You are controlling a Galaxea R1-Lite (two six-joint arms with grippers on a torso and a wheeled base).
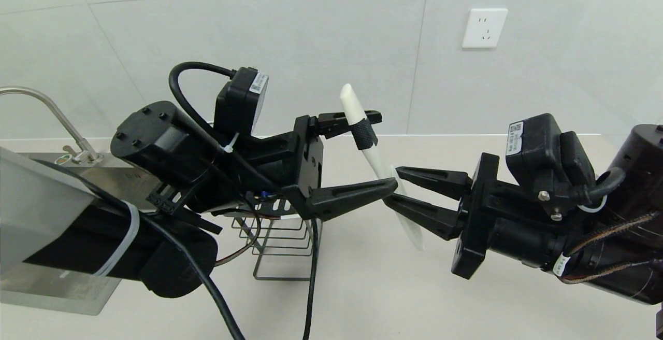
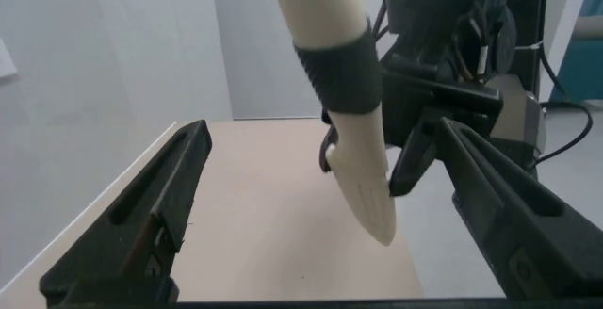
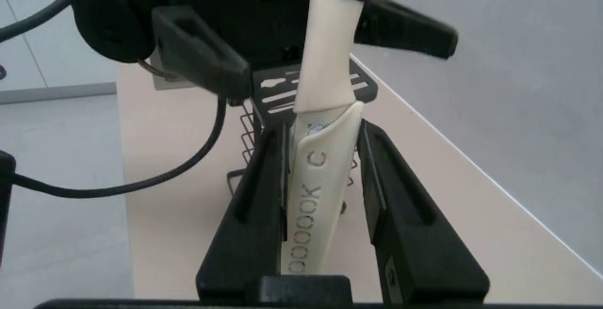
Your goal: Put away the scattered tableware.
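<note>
A white knife (image 1: 362,138) with a black band on its handle hangs tilted above the counter, handle end up. Its wider white lower part (image 3: 316,205) sits between the fingers of my right gripper (image 1: 392,186), which is shut on it from the right. My left gripper (image 1: 387,151) comes in from the left and stands open around the handle. One finger (image 1: 352,118) is beside the black band and the other (image 1: 357,195) is below it. In the left wrist view the handle (image 2: 344,83) hangs between the wide-apart fingers of the left gripper (image 2: 320,130) without touching either.
A wire cutlery rack (image 1: 279,246) stands on the beige counter (image 1: 362,288) under the left arm, and its dark slotted top (image 3: 320,85) lies behind the knife. A steel sink (image 1: 93,179) with a faucet (image 1: 46,112) is at the left. A tiled wall with a socket (image 1: 484,28) is behind.
</note>
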